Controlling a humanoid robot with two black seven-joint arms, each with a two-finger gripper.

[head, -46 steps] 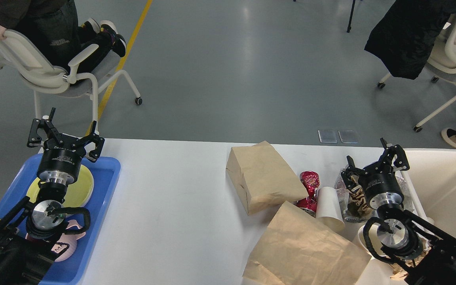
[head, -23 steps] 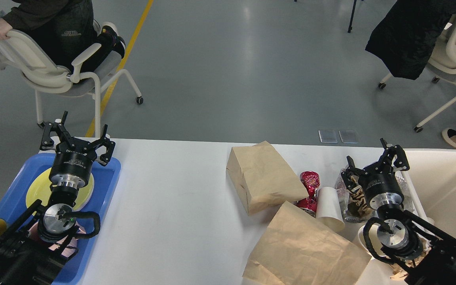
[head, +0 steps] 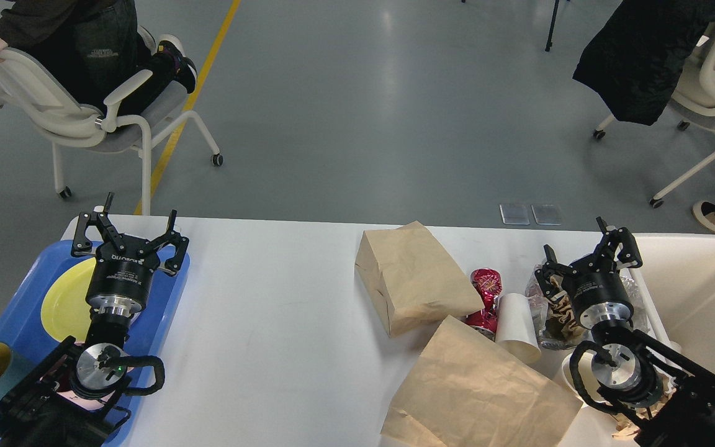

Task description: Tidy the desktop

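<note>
The desktop runs lengthwise left to right; left gripper and right gripper both hang above it, fingers spread, holding nothing

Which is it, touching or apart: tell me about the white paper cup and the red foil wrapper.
Touching. The head view shows the white paper cup lying on its side with its rim against the red foil wrapper, no desktop showing between them.
</note>
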